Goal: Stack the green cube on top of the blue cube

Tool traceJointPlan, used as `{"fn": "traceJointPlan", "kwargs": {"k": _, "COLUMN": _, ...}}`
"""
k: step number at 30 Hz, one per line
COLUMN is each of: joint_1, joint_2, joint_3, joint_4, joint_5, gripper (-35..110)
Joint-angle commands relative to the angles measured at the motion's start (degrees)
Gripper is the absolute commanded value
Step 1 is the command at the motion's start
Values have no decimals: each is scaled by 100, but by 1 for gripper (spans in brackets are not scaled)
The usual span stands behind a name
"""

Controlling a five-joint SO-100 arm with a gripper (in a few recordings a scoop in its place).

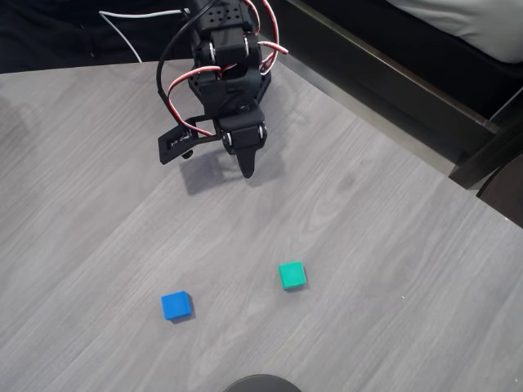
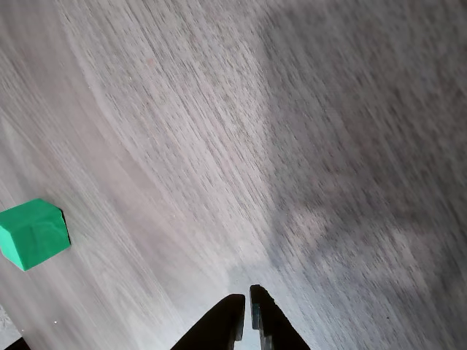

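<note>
While the green cube [image 1: 292, 274] is sitting alone on the grey wood-grain worktop [image 1: 368, 245], the blue cube [image 1: 176, 305] is lying well apart from it, to its left and slightly nearer the bottom edge in the overhead view. The black hand [image 1: 248, 169] is hanging near the worktop's far side, away from both cubes, its fingertips [image 2: 233, 315] pressing nearly together and gripping nothing. In the wrist view the green cube is showing at the left edge.

Overhead view: you are seeing blue cube [image 1: 176, 305] lying left of green cube [image 1: 292, 274], apart, both sitting on table [image 1: 392, 245]; gripper [image 1: 248, 171] hanging behind them, upper centre.
</note>
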Motion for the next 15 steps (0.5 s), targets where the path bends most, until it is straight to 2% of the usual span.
{"fn": "traceJointPlan", "kwargs": {"k": 1, "joint_1": -18, "joint_2": 132, "joint_3": 18, "joint_4": 26, "joint_5": -44, "gripper": 0}}
{"fn": "traceJointPlan", "kwargs": {"k": 15, "joint_1": -9, "joint_2": 53, "joint_3": 26, "joint_4": -35, "joint_5": -62, "gripper": 0}}
